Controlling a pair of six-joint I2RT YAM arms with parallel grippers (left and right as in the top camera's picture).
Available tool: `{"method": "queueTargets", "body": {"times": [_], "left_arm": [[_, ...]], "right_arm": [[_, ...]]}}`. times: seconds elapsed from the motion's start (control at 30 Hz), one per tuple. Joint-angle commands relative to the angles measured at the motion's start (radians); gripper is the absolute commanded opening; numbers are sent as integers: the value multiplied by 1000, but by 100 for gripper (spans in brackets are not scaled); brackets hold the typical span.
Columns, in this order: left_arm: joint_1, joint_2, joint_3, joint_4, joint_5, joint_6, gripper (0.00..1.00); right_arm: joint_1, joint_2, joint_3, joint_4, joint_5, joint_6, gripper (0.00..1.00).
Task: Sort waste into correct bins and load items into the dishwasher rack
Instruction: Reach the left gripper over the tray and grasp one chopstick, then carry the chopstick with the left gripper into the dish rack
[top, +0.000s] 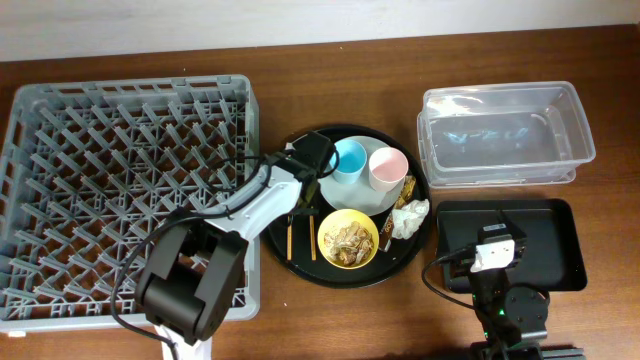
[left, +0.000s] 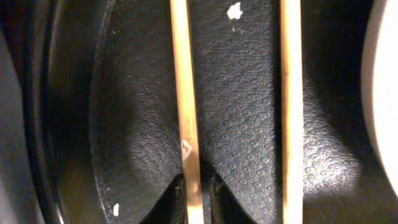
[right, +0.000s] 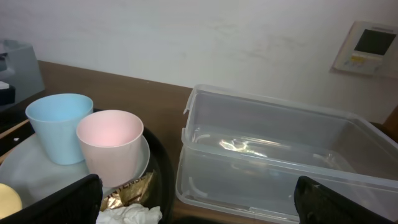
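My left gripper is down on the round black tray, shut on the left one of two wooden chopsticks; the other chopstick lies beside it. The plate holds a blue cup and a pink cup. The yellow bowl holds food scraps. A white tissue and a gold wrapper lie at the tray's right. My right gripper is open and empty over the shallow black tray, facing the clear tub.
The grey dishwasher rack fills the left of the table, close to the round tray. The clear tub stands at the back right, behind the shallow black tray. A white crumb lies on the round tray.
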Motion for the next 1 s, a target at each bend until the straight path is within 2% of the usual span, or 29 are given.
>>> {"method": "queueTargets", "body": {"times": [0.0,0.17,0.43,0.57,0.67,0.73,0.87,0.97], "left_arm": [[-6,37,-1,-2,-11,-7,2],[-9,-22,41,-36,-12,-7,0],[9,-281,132,-107,-40,51,0],[96,-386,132,-188,-82,113,0],[201,-403,132,-249,-77,177,0],[261,-398,130,-277,-36,187,0],[364,-391,117,-283,172,270,0],[381,-381,115,-283,181,276,0]], "right_arm": [[5,-6,-5,-6,5,4,99],[5,-6,-5,-6,5,4,99],[5,-6,-5,-6,5,4,99],[5,-6,-5,-6,5,4,99],[5,-6,-5,-6,5,4,99],[5,-6,-5,-6,5,3,99],[5,-6,-5,-6,5,4,99],[5,-6,-5,-6,5,4,99]]}}
